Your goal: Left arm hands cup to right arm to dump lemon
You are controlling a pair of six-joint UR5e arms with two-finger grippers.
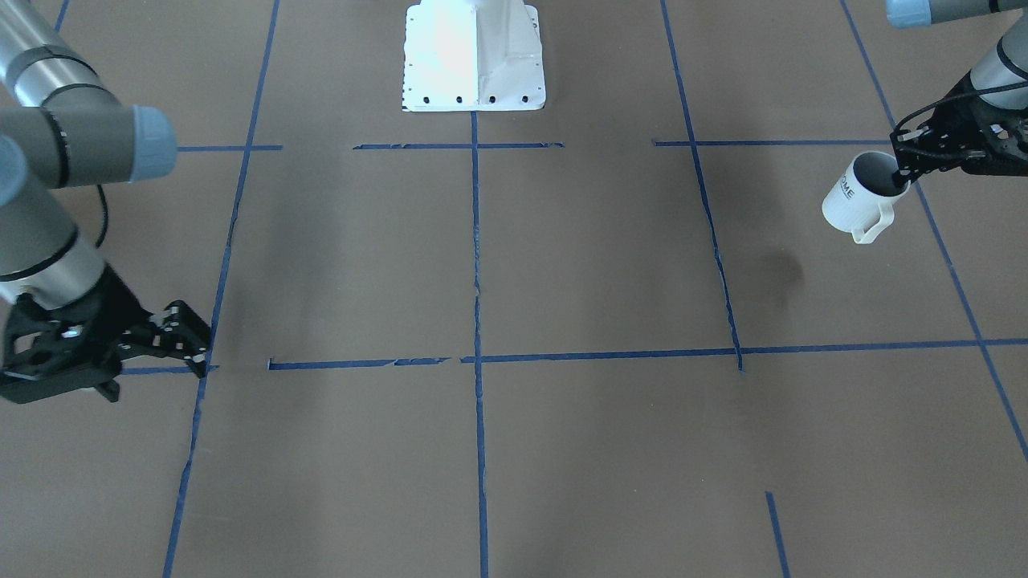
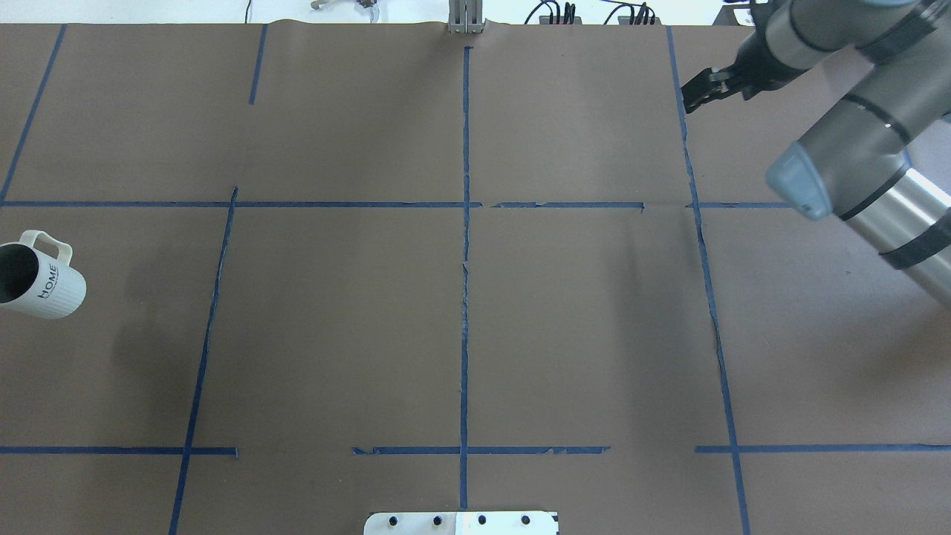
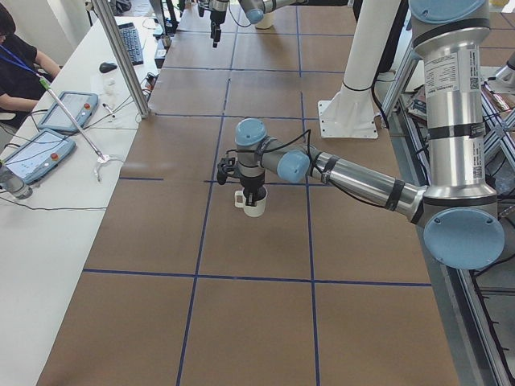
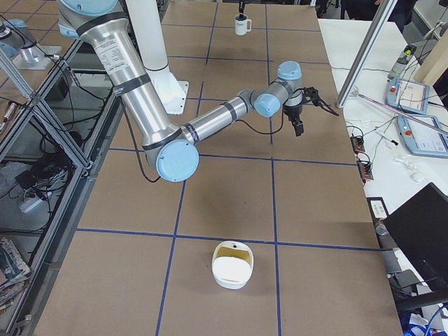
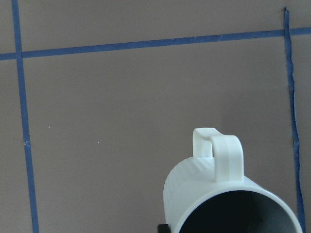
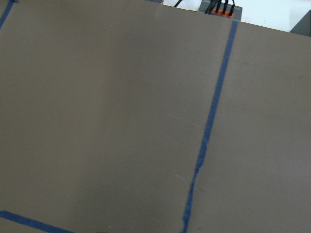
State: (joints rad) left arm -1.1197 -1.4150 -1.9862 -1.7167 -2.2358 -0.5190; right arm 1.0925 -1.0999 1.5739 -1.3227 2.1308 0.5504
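The off-white cup (image 1: 859,201) with "HOME" lettering hangs tilted above the table, and its shadow lies apart from it. My left gripper (image 1: 903,170) is shut on the cup's rim, one finger inside the mouth. The cup also shows in the overhead view (image 2: 46,288), the exterior left view (image 3: 254,206) and the left wrist view (image 5: 218,194), handle pointing away. Its inside is dark and the lemon is hidden. My right gripper (image 1: 201,349) is far across the table, low over the surface, fingers apart and empty; it also shows in the overhead view (image 2: 689,100).
The brown table (image 2: 461,297) is marked with blue tape lines. The white robot base (image 1: 474,56) stands at the middle edge. A white bowl-like container (image 4: 232,264) sits near the table's right end. A side table with tablets (image 3: 48,145) and a seated person (image 3: 20,68) runs alongside.
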